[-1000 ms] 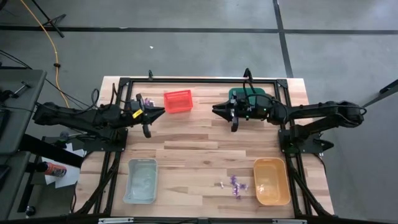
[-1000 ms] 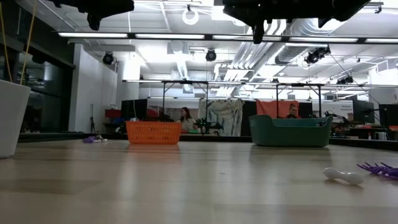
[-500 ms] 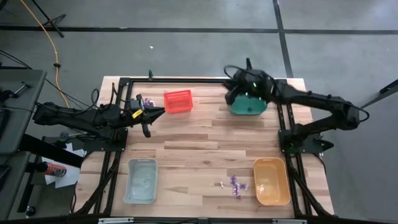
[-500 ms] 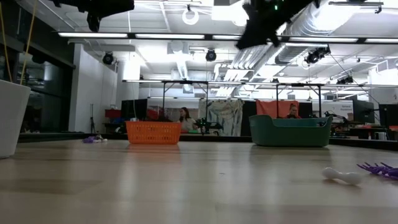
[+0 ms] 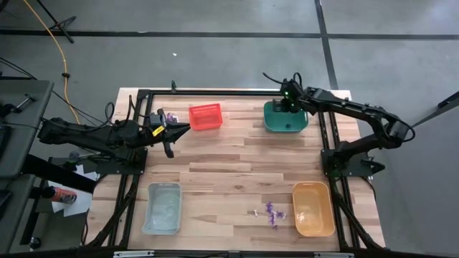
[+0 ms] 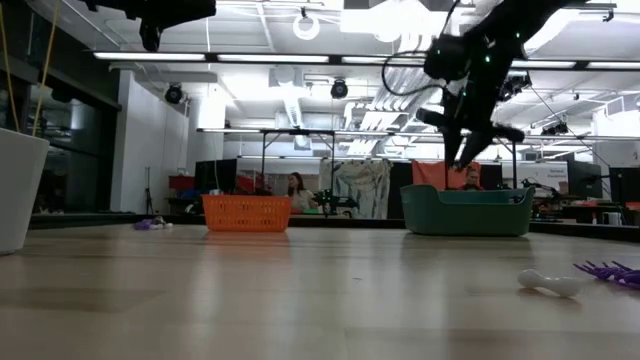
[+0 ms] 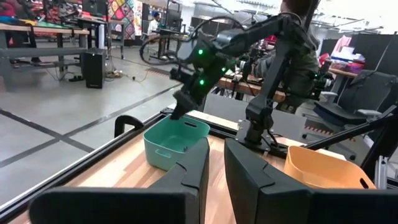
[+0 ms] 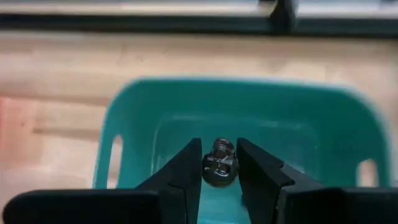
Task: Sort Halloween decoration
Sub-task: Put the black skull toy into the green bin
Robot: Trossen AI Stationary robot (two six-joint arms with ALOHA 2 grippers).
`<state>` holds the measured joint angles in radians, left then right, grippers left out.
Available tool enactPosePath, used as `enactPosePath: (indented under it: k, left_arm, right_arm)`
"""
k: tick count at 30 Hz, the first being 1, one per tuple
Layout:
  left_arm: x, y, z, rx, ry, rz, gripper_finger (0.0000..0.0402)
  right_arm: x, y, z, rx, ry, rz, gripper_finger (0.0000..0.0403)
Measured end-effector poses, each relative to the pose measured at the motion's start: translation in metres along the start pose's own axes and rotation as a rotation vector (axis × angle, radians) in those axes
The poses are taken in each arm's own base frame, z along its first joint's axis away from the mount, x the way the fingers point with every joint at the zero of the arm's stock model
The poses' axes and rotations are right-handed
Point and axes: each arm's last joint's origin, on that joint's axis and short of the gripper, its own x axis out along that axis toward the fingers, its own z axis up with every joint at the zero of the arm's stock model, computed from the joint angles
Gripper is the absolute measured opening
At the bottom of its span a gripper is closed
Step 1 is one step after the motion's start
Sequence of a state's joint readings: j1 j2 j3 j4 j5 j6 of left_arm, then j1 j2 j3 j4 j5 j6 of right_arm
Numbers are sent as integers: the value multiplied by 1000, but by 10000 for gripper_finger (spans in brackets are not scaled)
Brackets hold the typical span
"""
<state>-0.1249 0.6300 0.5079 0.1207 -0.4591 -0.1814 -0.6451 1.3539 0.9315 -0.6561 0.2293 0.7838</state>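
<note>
My right gripper [image 8: 219, 167] hangs slanting down over the green bin [image 5: 287, 119] at the table's far right, shut on a small dark trinket [image 8: 219, 163]. It also shows in the low view [image 6: 462, 150] and in the left wrist view [image 7: 177, 112]. Several purple trinkets [image 5: 270, 212] and a white one [image 6: 555, 283] lie on the table near the front, left of the orange bin [image 5: 313, 208]. My left gripper [image 7: 216, 168] waits level beside the red bin [image 5: 204, 117], open by a narrow gap with nothing in it. My right gripper pinches the small dark trinket by its two sides [image 8: 211, 167] between its two fingertips. The fingers come from above, slanting down. The trinket is lifted clear, above the inside of the green bin.
A clear bin [image 5: 163, 208] stands at the near left. One purple trinket [image 6: 150, 224] lies at the far left, by the left arm. A black frame [image 5: 215, 92] runs along the table's far edge. Bare wood lies in the middle.
My right gripper has swung from the table's middle toward the far right edge, tipped from level to pointing down, and sunk to just above the green bin. My left arm has stayed where it was.
</note>
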Motion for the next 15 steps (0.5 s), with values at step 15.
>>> enactPosePath:
  k: [15]
  left_arm:
    - [0,1,0,1,-9,47,42]
  right_arm:
    - [59,-5,-18,13,171,-163,94]
